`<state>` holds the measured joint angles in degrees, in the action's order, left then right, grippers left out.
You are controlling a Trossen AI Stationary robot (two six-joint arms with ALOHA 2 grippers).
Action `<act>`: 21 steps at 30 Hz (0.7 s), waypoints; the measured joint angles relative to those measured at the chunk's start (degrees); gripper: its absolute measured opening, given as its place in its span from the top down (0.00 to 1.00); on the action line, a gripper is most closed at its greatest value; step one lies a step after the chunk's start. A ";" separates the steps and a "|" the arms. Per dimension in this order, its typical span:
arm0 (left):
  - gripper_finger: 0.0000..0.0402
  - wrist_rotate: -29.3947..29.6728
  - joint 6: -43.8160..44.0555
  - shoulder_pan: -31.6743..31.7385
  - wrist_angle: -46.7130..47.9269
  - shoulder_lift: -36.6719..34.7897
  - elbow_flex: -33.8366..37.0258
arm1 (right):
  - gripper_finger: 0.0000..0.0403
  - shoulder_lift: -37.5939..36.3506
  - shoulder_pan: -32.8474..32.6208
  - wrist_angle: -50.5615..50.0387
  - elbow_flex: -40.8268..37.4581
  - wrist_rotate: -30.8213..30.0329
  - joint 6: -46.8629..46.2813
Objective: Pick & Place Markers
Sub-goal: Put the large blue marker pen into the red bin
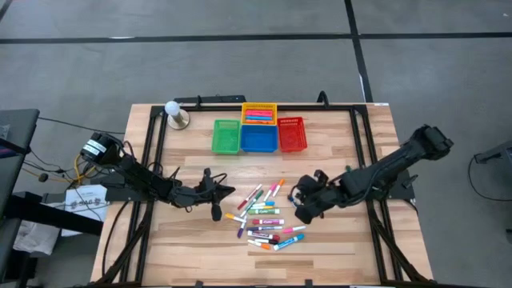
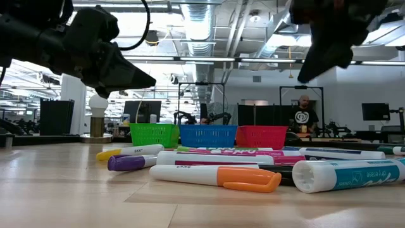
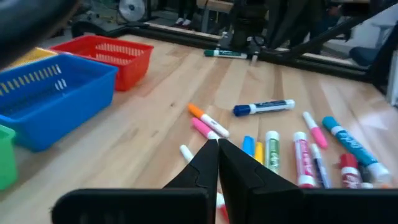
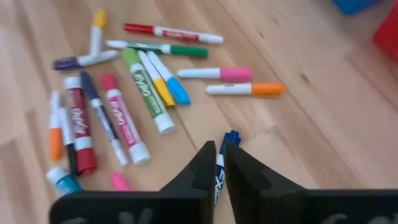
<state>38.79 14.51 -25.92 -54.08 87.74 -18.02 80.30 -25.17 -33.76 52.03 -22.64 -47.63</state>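
While both grippers are sitting closed and empty, I am opening the right gripper point(image 1: 304, 214) squarely over the blue-capped marker point(image 4: 227, 142).

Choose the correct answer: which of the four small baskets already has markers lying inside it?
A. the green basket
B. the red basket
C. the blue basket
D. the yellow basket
D: in the high view, pink and blue markers lie inside the yellow basket, while the green basket, blue basket and red basket show only bare bottoms.
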 joint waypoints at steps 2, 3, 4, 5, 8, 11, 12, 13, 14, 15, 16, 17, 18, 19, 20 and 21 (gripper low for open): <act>0.97 -0.66 -1.64 0.51 0.04 0.00 0.00 | 0.88 1.80 0.13 -0.06 0.00 0.01 -1.36; 0.97 -2.61 -2.46 0.89 0.05 0.00 0.00 | 0.86 2.58 0.15 0.01 0.01 -0.02 -2.03; 0.97 -5.41 -3.19 1.32 0.02 0.00 0.00 | 0.83 3.35 0.15 0.12 0.02 -0.03 -2.77; 0.97 -8.87 -3.70 1.93 0.01 0.00 0.00 | 0.81 4.04 0.17 0.15 0.02 -0.01 -3.47; 0.97 -16.70 -3.96 4.54 0.01 0.00 0.00 | 0.74 5.58 0.47 0.13 0.02 0.00 -5.68; 0.97 -22.14 -3.96 7.20 0.01 0.00 0.00 | 0.70 6.59 0.57 -0.04 0.03 -0.21 -6.41; 0.96 -24.34 -3.96 8.11 0.03 0.00 0.00 | 0.69 6.84 0.57 0.02 0.04 -0.40 -6.41; 0.96 -26.24 -3.96 8.96 0.01 0.00 0.00 | 0.69 7.08 0.57 0.24 0.09 -0.50 -6.41; 0.94 -28.02 -3.95 9.70 0.01 0.00 0.00 | 0.69 7.18 0.55 0.02 0.07 -0.62 -6.43; 0.93 -29.42 -3.95 10.36 0.01 0.00 0.00 | 0.68 7.19 0.55 -0.15 0.07 -0.66 -6.45; 0.91 -30.65 -3.89 10.88 0.01 0.05 0.00 | 0.68 7.19 0.55 0.16 0.08 -0.67 -6.56; 0.88 -31.93 -3.80 11.31 0.00 0.14 0.00 | 0.68 7.19 0.55 0.42 0.09 -0.67 -6.96; 0.86 -32.79 -3.78 11.65 0.08 0.15 0.00 | 0.68 7.19 0.55 0.47 0.09 -0.70 -7.71; 0.84 -33.04 -3.77 11.79 0.00 0.23 0.00 | 0.68 7.19 0.55 0.73 0.07 -0.81 -8.39; 0.81 -33.08 -3.80 11.85 -0.10 0.38 0.00 | 0.69 7.19 0.45 1.30 0.09 -0.87 -9.00; 0.79 -33.05 -4.11 11.83 0.08 0.44 0.00 | 0.69 7.19 0.17 1.57 0.09 -0.91 -9.45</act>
<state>5.74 10.40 -14.09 -54.00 88.18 -18.02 87.48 -25.00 -32.19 52.12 -23.55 -57.07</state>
